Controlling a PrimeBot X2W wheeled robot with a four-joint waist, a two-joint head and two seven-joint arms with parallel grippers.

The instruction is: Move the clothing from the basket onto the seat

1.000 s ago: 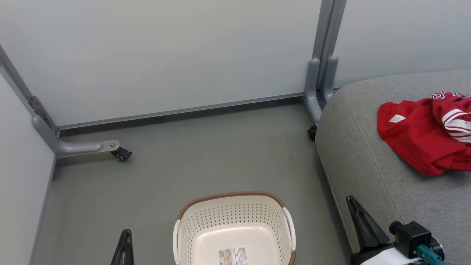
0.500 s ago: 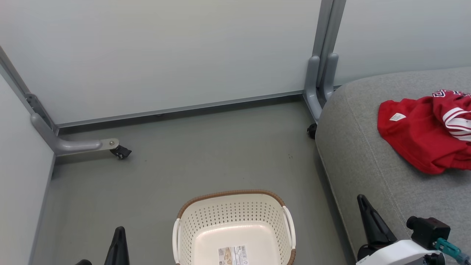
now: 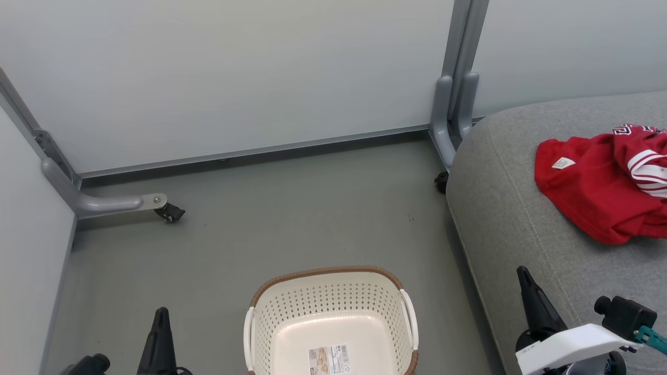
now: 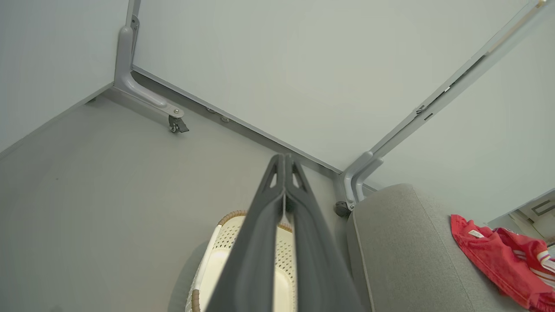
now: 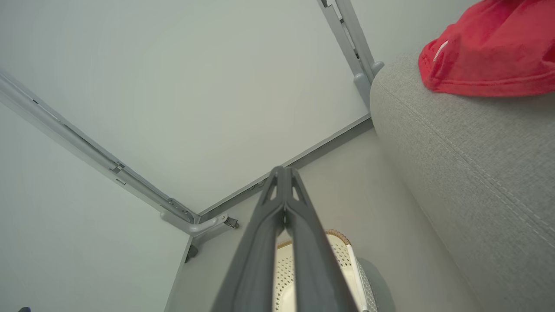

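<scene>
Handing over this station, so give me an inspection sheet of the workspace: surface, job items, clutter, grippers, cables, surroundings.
Surface: grey floor, smooth, with the basket standing on it.
Job's things: basket has no clothing in it, a label on its bottom; red clothing heaped on the grey seat.
Clutter: nothing seen.
Grippers: left gripper shut, holding nothing, left of the basket; right gripper shut, holding nothing, by the seat's edge.
Cables: teal connector at the right wrist; no loose cable seen.
Surroundings: pale partition panels on grey frames with castors.
</scene>
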